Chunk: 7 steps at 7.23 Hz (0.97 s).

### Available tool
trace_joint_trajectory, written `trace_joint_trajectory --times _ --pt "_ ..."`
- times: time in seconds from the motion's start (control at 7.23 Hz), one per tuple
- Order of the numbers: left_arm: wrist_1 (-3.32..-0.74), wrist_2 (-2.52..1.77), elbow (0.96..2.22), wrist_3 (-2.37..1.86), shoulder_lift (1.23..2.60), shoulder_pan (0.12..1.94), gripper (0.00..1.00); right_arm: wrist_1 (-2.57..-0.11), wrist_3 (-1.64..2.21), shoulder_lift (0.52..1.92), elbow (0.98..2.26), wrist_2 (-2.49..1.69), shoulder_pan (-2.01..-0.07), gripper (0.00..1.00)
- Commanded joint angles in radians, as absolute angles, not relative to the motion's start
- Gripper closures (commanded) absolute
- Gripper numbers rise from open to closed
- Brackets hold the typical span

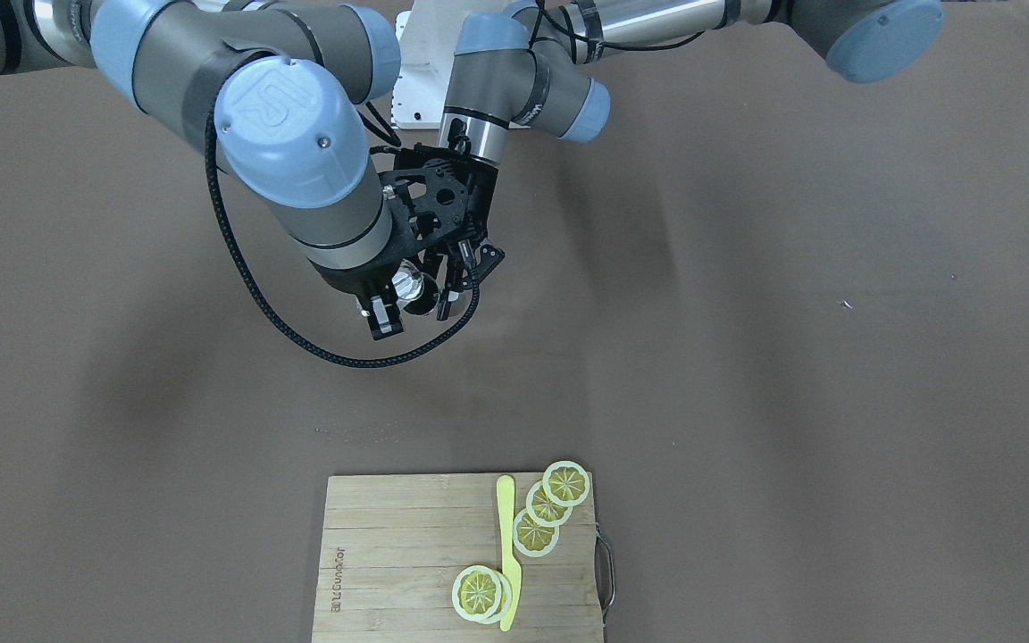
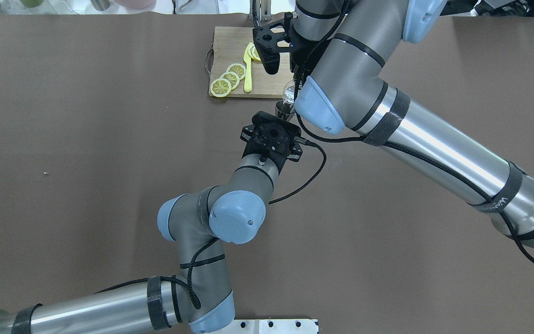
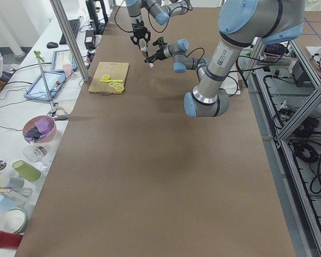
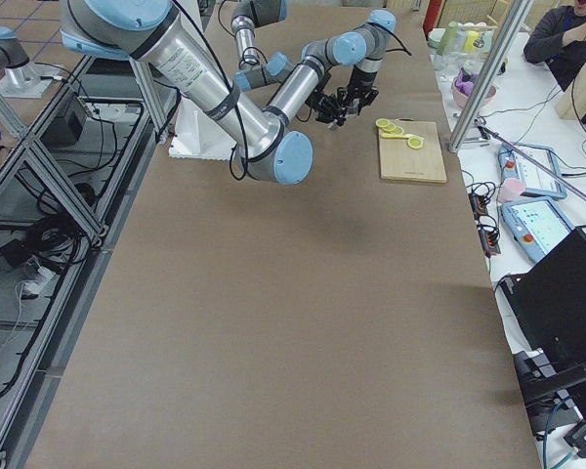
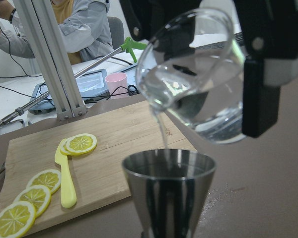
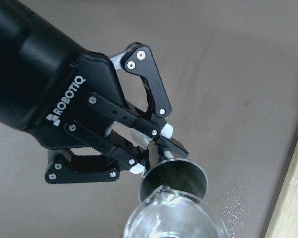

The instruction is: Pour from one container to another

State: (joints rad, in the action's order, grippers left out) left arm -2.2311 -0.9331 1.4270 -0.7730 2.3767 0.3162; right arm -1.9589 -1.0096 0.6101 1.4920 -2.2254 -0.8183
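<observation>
At the middle of the table, the left gripper (image 6: 155,148) is pinching the lower part of an upright metal cup (image 5: 169,191). Just above it, the right gripper (image 1: 400,295) is clamping a tilted glass jug (image 5: 193,84), and a thin stream of water (image 5: 161,130) is running from its lip into the cup. Beyond, a wooden board (image 5: 114,144) is carrying lemon slices (image 5: 79,144) and a yellow knife (image 5: 65,178).

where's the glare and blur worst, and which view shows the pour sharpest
Left wrist view: sharpest on the stream, glints on the glass flask, streaky reflections on the metal jigger, background soft. Right wrist view: flask cropped and soft at the bottom edge. Front-facing view: soft arm shadows on the table.
</observation>
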Motion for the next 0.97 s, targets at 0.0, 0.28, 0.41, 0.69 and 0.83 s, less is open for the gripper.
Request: trace_joint_trajectory --times 0.0,0.28,0.41,0.69,0.83 --pt "-2.255 -0.928 1.414 -0.773 2.378 0.318 1.00 -1.963 -1.009 0.611 1.491 -2.215 -0.808 1.00" --pt "-2.256 -0.927 1.414 -0.773 2.378 0.318 1.00 -1.963 -1.009 0.612 1.491 -2.215 -0.808 1.00" --pt "-2.260 -0.927 1.413 -0.773 2.378 0.318 1.00 -1.962 -1.011 0.614 1.491 -2.215 -0.810 1.00" --pt "-2.270 -0.925 1.413 -0.772 2.376 0.318 1.00 -1.945 -1.014 0.632 1.500 -2.223 -0.828 1.00" --pt "-2.270 -0.925 1.413 -0.772 2.376 0.318 1.00 -1.906 -1.009 0.641 1.503 -2.232 -0.839 1.00"
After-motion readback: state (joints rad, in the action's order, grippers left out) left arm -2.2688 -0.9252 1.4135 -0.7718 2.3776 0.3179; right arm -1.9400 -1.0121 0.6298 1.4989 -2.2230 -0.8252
